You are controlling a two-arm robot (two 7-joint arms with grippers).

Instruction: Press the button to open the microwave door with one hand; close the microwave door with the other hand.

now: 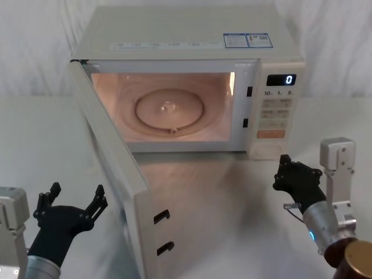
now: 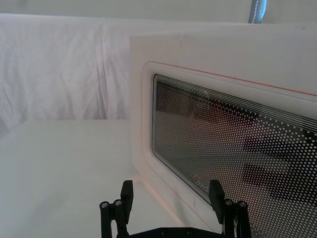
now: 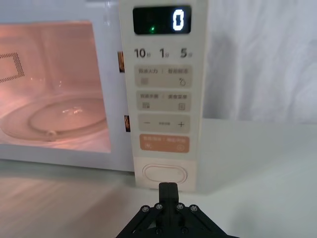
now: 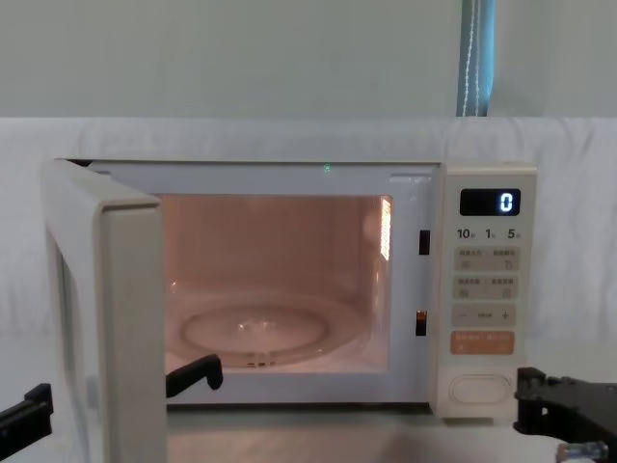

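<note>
The cream microwave [image 1: 186, 35] stands at the back of the table with its cavity lit. The microwave door [image 1: 116, 168] is swung wide open toward me on the left, and its dark window [image 2: 223, 129] faces the left wrist camera. My left gripper [image 1: 77, 192] is open, low at the left beside the door's outer face, not touching it. The oval button [image 3: 165, 173] sits at the bottom of the control panel. My right gripper [image 1: 285, 160] is shut on nothing, its tip [image 3: 168, 188] a short way in front of the button [image 1: 267, 150].
A glass turntable [image 1: 170, 109] lies inside the cavity. The display [image 1: 281, 80] reads 0 above an orange key [image 3: 164, 144]. White cloth hangs behind the oven. The open door juts out between the two arms.
</note>
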